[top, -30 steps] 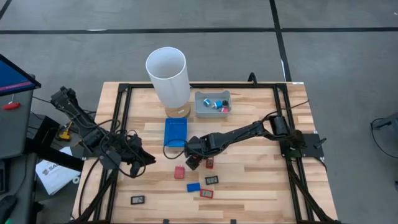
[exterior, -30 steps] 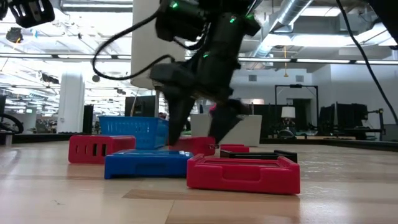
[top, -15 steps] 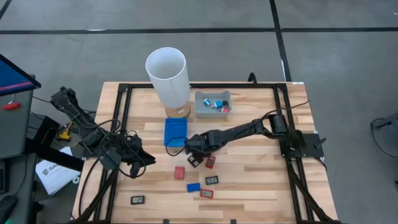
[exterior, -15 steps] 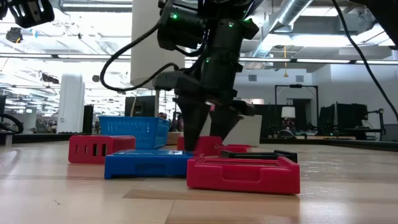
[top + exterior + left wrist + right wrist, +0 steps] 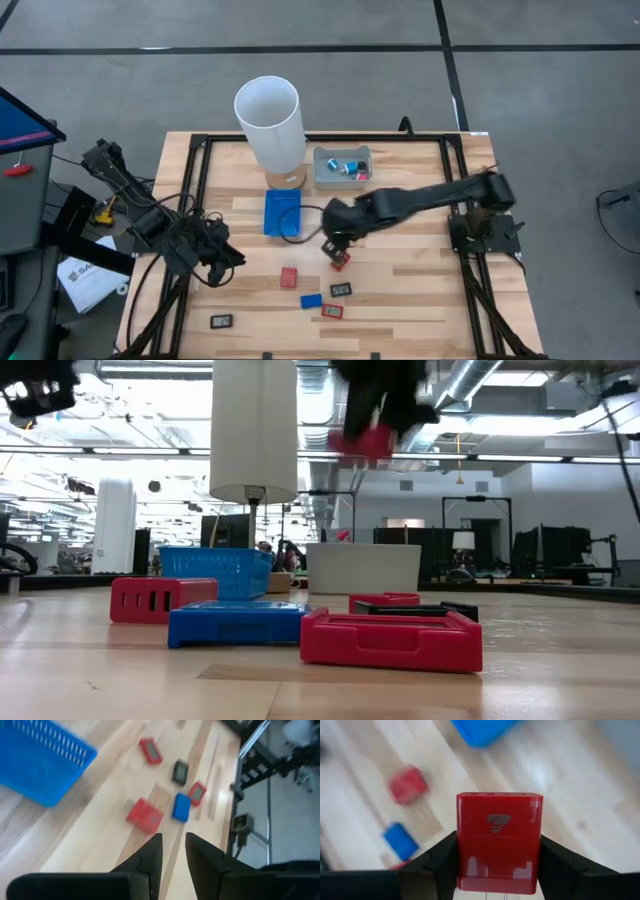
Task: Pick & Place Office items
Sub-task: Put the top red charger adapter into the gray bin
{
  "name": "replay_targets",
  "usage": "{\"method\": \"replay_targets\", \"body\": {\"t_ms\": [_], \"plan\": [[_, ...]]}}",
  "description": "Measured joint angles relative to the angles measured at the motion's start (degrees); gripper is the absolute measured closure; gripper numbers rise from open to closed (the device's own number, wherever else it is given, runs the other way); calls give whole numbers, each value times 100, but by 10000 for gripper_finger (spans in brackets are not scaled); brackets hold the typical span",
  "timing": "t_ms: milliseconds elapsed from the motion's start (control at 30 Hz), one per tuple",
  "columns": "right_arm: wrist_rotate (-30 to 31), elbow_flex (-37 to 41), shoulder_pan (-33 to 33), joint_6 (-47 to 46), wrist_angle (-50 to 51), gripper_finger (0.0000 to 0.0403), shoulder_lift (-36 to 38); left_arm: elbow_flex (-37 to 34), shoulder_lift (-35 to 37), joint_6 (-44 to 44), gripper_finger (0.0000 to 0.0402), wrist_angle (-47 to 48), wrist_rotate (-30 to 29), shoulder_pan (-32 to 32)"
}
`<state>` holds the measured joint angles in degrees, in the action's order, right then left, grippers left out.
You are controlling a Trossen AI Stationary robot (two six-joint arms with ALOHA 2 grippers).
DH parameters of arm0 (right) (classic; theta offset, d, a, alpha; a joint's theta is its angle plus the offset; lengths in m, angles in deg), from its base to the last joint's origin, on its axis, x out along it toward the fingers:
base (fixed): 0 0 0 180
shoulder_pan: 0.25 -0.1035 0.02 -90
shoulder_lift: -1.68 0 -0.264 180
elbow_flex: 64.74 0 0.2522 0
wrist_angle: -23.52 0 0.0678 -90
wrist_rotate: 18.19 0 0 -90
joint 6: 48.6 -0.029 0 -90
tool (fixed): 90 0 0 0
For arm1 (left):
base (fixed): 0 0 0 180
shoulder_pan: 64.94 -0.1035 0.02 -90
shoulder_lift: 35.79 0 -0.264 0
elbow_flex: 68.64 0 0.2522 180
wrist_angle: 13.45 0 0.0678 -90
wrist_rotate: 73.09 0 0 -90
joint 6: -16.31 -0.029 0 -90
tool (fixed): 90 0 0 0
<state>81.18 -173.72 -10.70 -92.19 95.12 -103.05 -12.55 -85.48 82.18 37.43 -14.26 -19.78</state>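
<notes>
While the red rectangular piece [image 5: 498, 841] sits clamped between the two dark fingers [image 5: 436, 861] of the right gripper [image 5: 337, 250], it is held clear of the wooden table [image 5: 420, 275], as the low view shows it raised well above the surface [image 5: 366, 442]. Taking the flat blue tray [image 5: 282, 212] as the reference, the right gripper and its red piece lie just off the tray's corner on the side toward the right arm's base, and nearer the table's front edge. The jaws are closed to the width of the piece, gripping it on both flanks. Beyond the tray toward the front edge lie the remaining loose items: a red block [image 5: 289, 276], a blue piece [image 5: 311, 300], a dark framed piece [image 5: 340, 289] and a red framed piece [image 5: 332, 311], grouped near one another. A further dark piece [image 5: 221, 321] lies well apart from the tray, near the front edge on the left arm's side. Behind the tray stands the tall white cylinder [image 5: 270, 125], and beside that a grey bin [image 5: 343, 181] containing several small coloured pieces. The left gripper [image 5: 232, 258] waits well above the table on the tray's left side, near but not touching it; its jaws stand slightly parted with a narrow gap and nothing between them [image 5: 173, 857].
</notes>
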Motion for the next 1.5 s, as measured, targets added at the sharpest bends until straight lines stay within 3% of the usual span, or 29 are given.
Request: {"method": "replay_targets", "body": {"t_ms": [167, 300, 367, 567, 867, 1100, 1500], "plan": [[1554, 5, -313, -138, -13, 203, 891, -110, -107, 448, 321, 156, 63, 258], [1907, 405, 198, -663, -74, 203, 1308, -522, -198, 1087, 321, -196, -133, 497], [1768, 745, 598, -836, -335, 203, 1385, -735, -251, 1296, 321, -601, -270, 583], [322, 1386, 1978, -710, -1121, 203, 1250, -1053, -519, 1436, 321, -1606, -364, 613], [-515, 1390, 3405, -417, -1017, 203, 702, -1056, -931, 1436, 321, -2198, -596, 611], [-744, 1385, 3777, -509, -1055, 203, 312, -1056, -1150, 1436, 321, -2414, -693, 611], [-791, 1309, 3867, -590, -1475, 203, -252, -1056, -1153, 1417, 321, -2529, -774, 611]]}}
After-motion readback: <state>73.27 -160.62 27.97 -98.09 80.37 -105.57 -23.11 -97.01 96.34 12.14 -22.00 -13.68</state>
